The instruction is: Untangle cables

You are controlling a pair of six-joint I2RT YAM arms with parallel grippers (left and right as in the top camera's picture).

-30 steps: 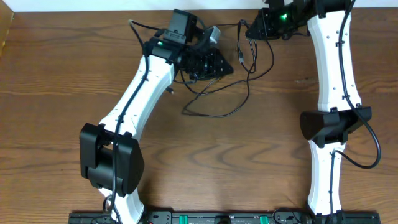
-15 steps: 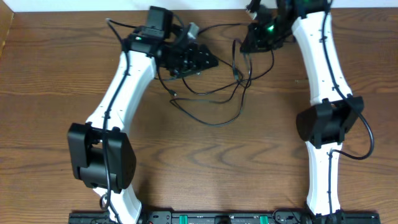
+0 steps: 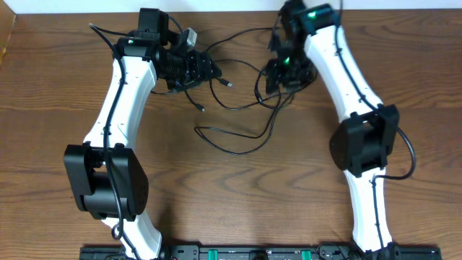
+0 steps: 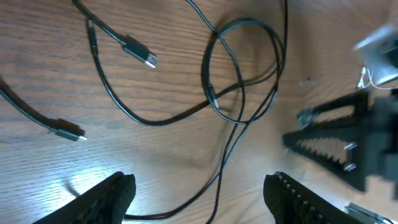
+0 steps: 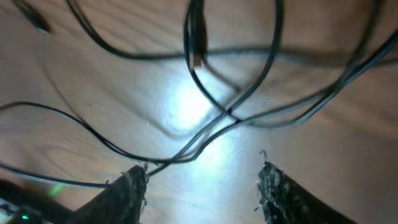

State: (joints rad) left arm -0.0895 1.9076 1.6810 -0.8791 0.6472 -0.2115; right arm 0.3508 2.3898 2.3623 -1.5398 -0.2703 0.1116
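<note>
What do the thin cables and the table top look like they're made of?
The cables: black rubbery or plastic jacket, matte, bending in loose curves. One plug shows a silvery, probably metal tip. The table: brown wood or wood-look laminate with visible grain; lamp glare suggests a smooth, slightly glossy finish.

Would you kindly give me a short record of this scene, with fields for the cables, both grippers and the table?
cables: thin black cords, looped and crossing one another on the table
plug ends: lying free on the wood
left gripper: open, over the cords, holding nothing
right gripper: open, over a crossing of cords, holding nothing
table: brown wood
</note>
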